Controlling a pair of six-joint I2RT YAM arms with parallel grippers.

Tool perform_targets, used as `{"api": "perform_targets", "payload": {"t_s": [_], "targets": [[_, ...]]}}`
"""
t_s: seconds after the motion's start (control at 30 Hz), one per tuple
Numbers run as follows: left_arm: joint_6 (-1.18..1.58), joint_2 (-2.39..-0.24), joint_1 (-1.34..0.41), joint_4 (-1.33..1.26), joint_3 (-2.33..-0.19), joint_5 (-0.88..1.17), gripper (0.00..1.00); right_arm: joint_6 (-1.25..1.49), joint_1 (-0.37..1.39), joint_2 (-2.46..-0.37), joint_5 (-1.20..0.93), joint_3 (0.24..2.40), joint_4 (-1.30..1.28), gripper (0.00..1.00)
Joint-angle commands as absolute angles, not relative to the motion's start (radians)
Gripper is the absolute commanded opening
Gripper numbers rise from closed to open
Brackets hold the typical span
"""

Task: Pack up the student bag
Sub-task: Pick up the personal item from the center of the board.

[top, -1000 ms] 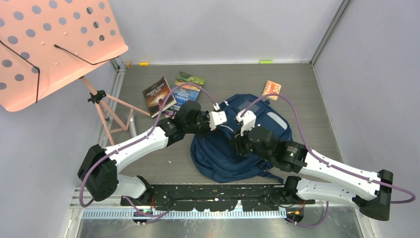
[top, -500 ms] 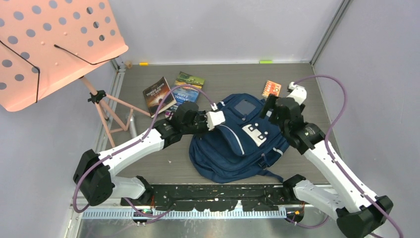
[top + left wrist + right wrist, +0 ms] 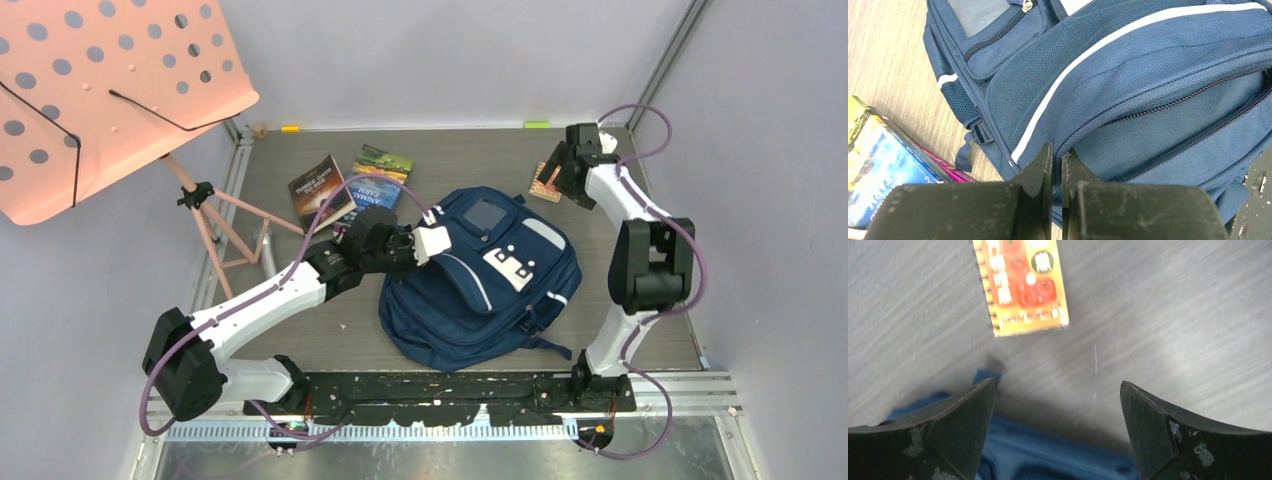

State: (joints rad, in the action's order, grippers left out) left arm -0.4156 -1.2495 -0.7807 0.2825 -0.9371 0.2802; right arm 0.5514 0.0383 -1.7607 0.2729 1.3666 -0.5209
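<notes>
Navy student bag (image 3: 480,285) lies in the middle of the desk (image 3: 450,160), the left hand (image 3: 1058,152) clenched at its zippered left edge. Right hand (image 3: 1058,385) hangs spread wide over an orange spiral notebook (image 3: 1020,287) just beyond the bag.

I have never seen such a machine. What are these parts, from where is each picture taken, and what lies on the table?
These are two robot arms bolted at the near edge of the table. The wide picture looks down from above and behind: left arm on the left, right arm on the right. The other two come from a camera on each wrist; the dark shapes at the bottom are that arm's own jaws. On the table lie a navy backpack, some books and an orange notebook; a pink music stand stands at the left. The left jaws are shut at the backpack's edge; the right jaws are open and empty.
</notes>
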Motion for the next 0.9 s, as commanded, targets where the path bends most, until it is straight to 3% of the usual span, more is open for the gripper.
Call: {"api": "perform_targets", "payload": {"t_s": [0.0, 0.37, 0.87], "targets": [[-0.419, -1.214, -0.778, 0.268, -0.993, 0.258, 0.0, 0.501, -0.009, -1.883, 0.189, 1.556, -0.527, 1.0], [-0.4, -1.236, -0.778, 0.27, -1.003, 0.285, 0.0, 0.398, -0.037, -2.209, 0.144, 1.882, -0.686, 1.0], [-0.391, -1.254, -0.779, 0.281, -1.018, 0.309, 0.0, 0.425, -0.037, -2.299, 0.022, 1.911, -0.611, 1.0]]}}
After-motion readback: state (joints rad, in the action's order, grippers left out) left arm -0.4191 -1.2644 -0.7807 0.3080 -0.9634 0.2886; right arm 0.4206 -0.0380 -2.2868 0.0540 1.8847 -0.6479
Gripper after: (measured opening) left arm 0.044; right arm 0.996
